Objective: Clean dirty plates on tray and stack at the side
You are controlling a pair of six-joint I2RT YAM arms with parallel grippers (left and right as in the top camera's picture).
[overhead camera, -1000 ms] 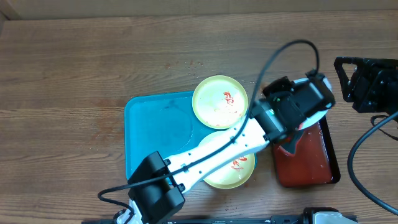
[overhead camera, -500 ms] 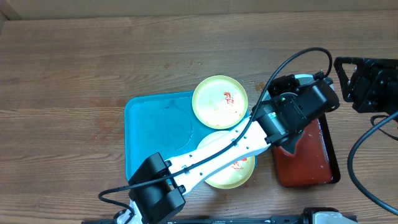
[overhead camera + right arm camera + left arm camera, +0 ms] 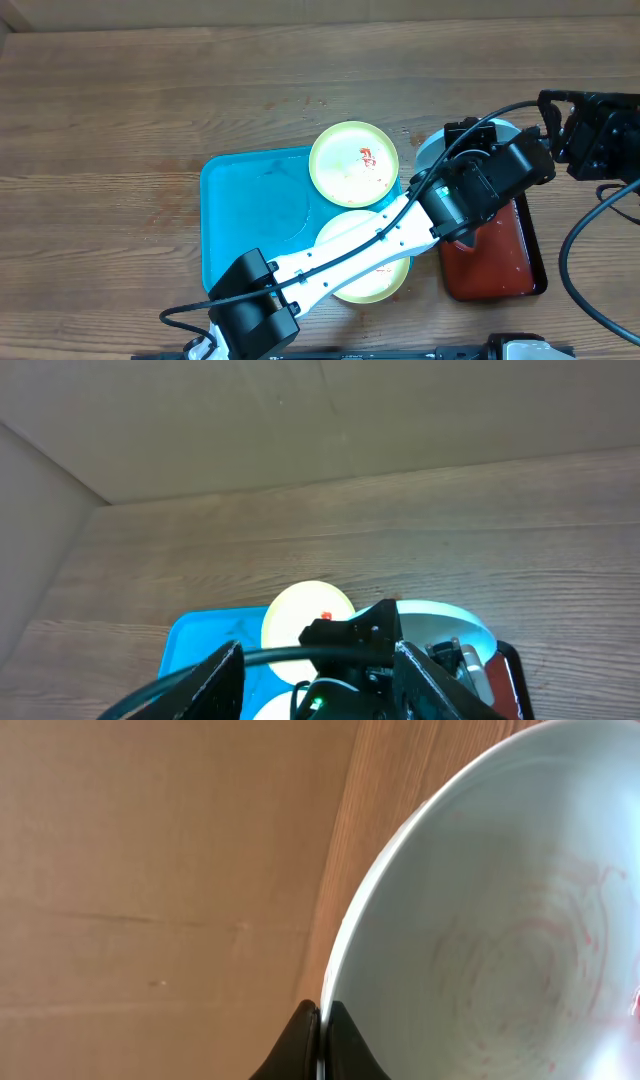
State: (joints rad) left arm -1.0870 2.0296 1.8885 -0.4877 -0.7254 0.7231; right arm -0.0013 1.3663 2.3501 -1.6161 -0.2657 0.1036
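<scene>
The pale blue-white plate [image 3: 480, 940] hangs above the far end of the dark red tray [image 3: 495, 270], pinched at its rim by my left fingers [image 3: 290, 1055] — light, stiff plastic, I judge, slick where smeared, so the rim is the place to hold. Two green-rimmed plates [image 3: 354, 164] sit on the turquoise tray [image 3: 250, 220]: three plates, two trays. My right fingers [image 3: 222, 680] stand apart, empty.

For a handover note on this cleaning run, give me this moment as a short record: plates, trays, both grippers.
held plate: pale blue plate, faint red smears, over the dark red tray
far green-rimmed plate: red smear, at the turquoise tray far right corner
near green-rimmed plate: red smear, partly under the left arm
left gripper: shut on the pale blue plate's rim
right gripper: open, empty
stacked plates: none visible
</scene>
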